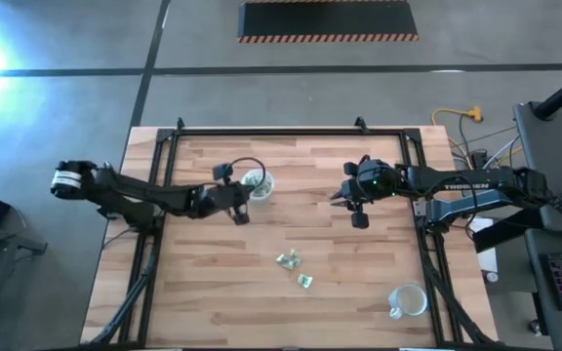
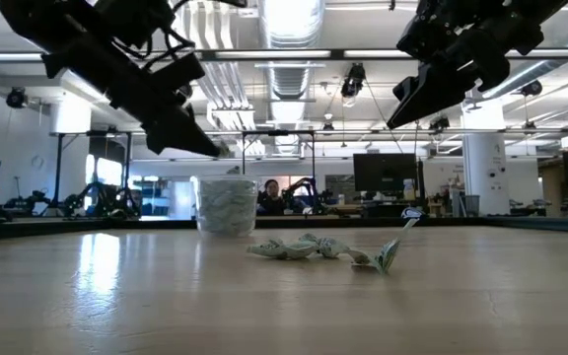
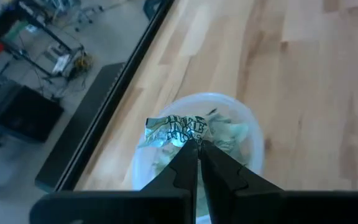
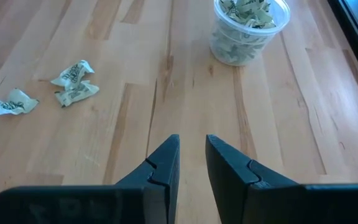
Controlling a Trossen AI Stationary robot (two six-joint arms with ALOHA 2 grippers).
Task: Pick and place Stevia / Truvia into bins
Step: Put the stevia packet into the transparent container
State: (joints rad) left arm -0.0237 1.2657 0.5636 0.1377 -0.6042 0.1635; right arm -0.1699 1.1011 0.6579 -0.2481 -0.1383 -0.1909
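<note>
A translucent cup [image 1: 257,182] holding several pale green sachets stands on the far-left part of the table; it also shows in the low view [image 2: 227,205] and the right wrist view [image 4: 248,28]. My left gripper [image 3: 197,144] hovers just above this cup, shut on one crumpled sachet [image 3: 173,129]. Loose sachets [image 1: 287,259] lie crumpled on the wood near the table's middle, with another [image 1: 304,281] beside them. My right gripper [image 4: 192,140] hangs nearly shut and empty above the table, right of the cup [image 1: 340,198]. My left gripper pinches the crumpled sachet by one edge [image 3: 184,140] between its two fingertips. The fingers come from above, slanting down toward the cup. The sachet is lifted clear and sticks out past the fingertips, over the cup's open mouth [image 3: 229,109].
A second translucent cup [image 1: 408,300] stands near the table's near-right corner. A black frame [image 1: 291,132] runs along the far edge and both sides. Bare wood lies between the cups around the loose sachets [image 4: 73,81]. A person [image 2: 270,193] shows far behind the table.
</note>
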